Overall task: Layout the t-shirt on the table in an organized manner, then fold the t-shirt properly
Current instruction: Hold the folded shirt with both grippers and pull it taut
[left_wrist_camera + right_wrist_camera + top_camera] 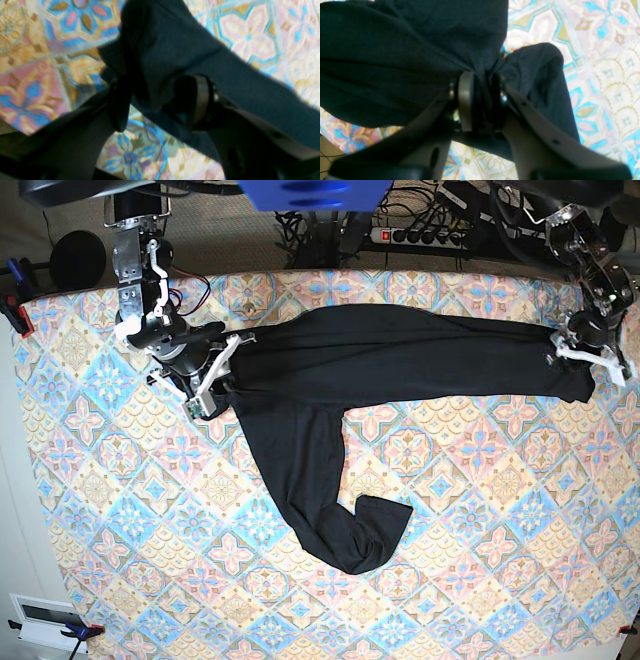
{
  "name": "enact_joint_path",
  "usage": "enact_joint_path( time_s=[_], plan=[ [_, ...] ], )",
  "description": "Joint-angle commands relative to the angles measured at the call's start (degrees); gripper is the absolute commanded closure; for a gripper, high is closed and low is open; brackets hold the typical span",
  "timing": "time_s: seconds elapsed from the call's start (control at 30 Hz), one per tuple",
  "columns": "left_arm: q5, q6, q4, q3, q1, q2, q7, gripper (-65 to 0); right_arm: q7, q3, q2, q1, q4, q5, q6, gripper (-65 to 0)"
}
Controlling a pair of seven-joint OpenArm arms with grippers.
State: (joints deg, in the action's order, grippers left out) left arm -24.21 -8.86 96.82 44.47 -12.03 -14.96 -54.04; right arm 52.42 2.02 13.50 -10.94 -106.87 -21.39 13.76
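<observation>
The black t-shirt (pixel 400 355) lies stretched in a long band across the far part of the table (pixel 480 510), and one part trails down toward the middle (pixel 350 530). At the band's right end is my left gripper (pixel 590 355). In the left wrist view that gripper (pixel 160 100) stands part open, and t-shirt cloth (pixel 162 50) is bunched between its fingers. My right gripper (pixel 210 375) is at the band's left end. In the right wrist view it (pixel 482 82) has narrow jaws shut on bunched t-shirt fabric (pixel 395 62).
A power strip (pixel 420 232) and cables lie behind the table's far edge. A red clamp (pixel 15 310) grips the far left corner. A white box (pixel 45 615) sits on the floor off the near left corner. Patterned cloth shows bare over the near half.
</observation>
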Motion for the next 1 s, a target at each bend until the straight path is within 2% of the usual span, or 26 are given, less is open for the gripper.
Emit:
enact_joint_path(
  time_s=[0.0, 0.3, 0.5, 0.63, 0.77, 0.97],
  plan=[
    [-0.80, -0.15, 1.43, 1.29, 0.82, -0.64, 1.25, -33.3, -1.39, -0.31, 0.44, 0.52, -1.31, -0.55, 0.18, -13.0],
    [-0.80, -0.15, 0.81, 2.52, 6.54, -0.12, 0.81, -33.6, -3.68, -0.31, 0.35, 1.84, -1.04, -0.55, 0.18, -13.1],
    [-0.80, -0.06, -8.33, 2.52, 9.53, -0.47, 1.16, -33.6, -3.68, -0.31, 0.35, 4.13, -0.78, -0.55, 0.18, -13.4],
    [-0.89, -0.06, -12.29, 2.52, 10.05, -1.52, 1.43, -33.6, -3.68, -0.31, 0.35, 4.13, -0.78, -0.55, 0.18, -16.4],
    [-0.80, -0.06, -16.51, 2.43, 11.99, -1.61, 3.62, -33.5, -3.68, -0.31, 0.35, 4.13, -0.69, -0.55, 0.18, -16.8],
    [-1.16, -0.06, -17.56, -1.87, 14.01, -1.61, 3.71, -33.3, -3.68, 0.13, 0.26, 4.13, -0.60, -0.55, 0.18, -16.8]
  ],
)
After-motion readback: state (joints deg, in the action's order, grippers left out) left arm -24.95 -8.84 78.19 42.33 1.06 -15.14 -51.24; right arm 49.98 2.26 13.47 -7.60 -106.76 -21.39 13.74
